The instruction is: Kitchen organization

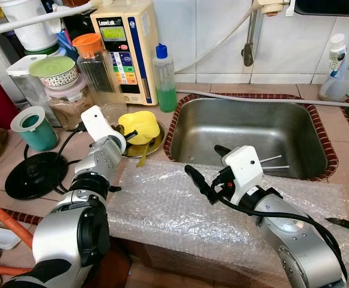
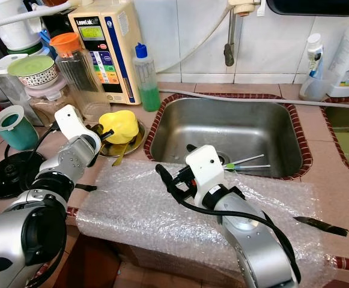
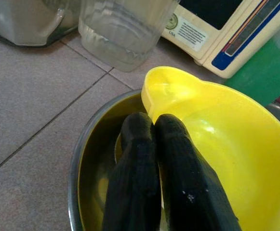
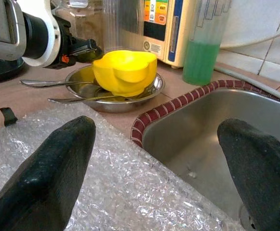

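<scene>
A yellow plastic bowl (image 1: 139, 126) sits tilted in a shallow steel plate (image 4: 147, 92) on the tiled counter, left of the sink (image 1: 246, 129). My left gripper (image 3: 152, 122) reaches in from the left. Its fingers are pressed together at the bowl's (image 3: 226, 144) rim, and the rim edge runs into the seam between them. Two long steel utensils (image 4: 43, 83) lie in the plate under the bowl. My right gripper (image 1: 205, 163) hovers open over a sheet of bubble wrap (image 1: 162, 210) at the sink's front left corner, with nothing between its fingers (image 4: 58, 168).
Behind the plate stand a green soap bottle (image 1: 165, 81), a cream water machine (image 1: 126, 48), an orange-lidded pitcher (image 1: 93, 60) and stacked jars. A teal cup (image 1: 33, 127) and a black round lid (image 1: 33, 174) lie left. Thin sticks (image 1: 270, 162) rest in the sink. A strip of black tape lies far right.
</scene>
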Motion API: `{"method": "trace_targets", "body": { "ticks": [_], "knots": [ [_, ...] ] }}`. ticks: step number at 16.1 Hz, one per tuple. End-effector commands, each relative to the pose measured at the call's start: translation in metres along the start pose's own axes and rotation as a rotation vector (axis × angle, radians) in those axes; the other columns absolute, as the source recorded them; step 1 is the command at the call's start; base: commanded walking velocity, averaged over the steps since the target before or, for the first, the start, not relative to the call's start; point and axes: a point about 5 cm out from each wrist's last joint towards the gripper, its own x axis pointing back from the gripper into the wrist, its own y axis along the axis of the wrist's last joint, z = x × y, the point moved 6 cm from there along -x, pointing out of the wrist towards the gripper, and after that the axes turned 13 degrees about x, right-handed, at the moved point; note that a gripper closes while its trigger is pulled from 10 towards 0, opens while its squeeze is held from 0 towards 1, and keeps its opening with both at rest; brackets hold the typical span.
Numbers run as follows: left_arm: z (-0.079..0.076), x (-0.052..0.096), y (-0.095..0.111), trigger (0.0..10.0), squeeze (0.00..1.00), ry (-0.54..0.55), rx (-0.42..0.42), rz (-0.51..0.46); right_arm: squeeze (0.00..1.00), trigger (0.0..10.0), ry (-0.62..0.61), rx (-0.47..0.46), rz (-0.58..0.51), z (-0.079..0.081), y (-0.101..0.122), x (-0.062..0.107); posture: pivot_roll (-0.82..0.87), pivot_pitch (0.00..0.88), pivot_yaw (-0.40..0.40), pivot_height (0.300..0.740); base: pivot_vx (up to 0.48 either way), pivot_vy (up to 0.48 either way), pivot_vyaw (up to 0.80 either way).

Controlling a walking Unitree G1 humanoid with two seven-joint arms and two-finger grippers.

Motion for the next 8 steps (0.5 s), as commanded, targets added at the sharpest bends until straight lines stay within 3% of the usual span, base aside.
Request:
{"method": "trace_targets", "body": {
  "ticks": [1,8],
  "knots": [
    [0.0021,0.0004,0.0112,0.0,0.00,-0.002,-0.019,-0.033,0.00,10.0,0.014,-0.001,-0.006,0.0018,0.0003,-0.0015,-0.14,0.000,0.162,0.740,0.000,0.000,0.00],
    [0.0001,0.0000,0.0024,0.0,0.00,-0.007,-0.009,-0.002,0.00,10.0,0.004,0.015,0.001,-0.0013,-0.0030,-0.0024,-0.15,0.000,0.166,0.740,0.000,0.000,0.00]
  ]
}}
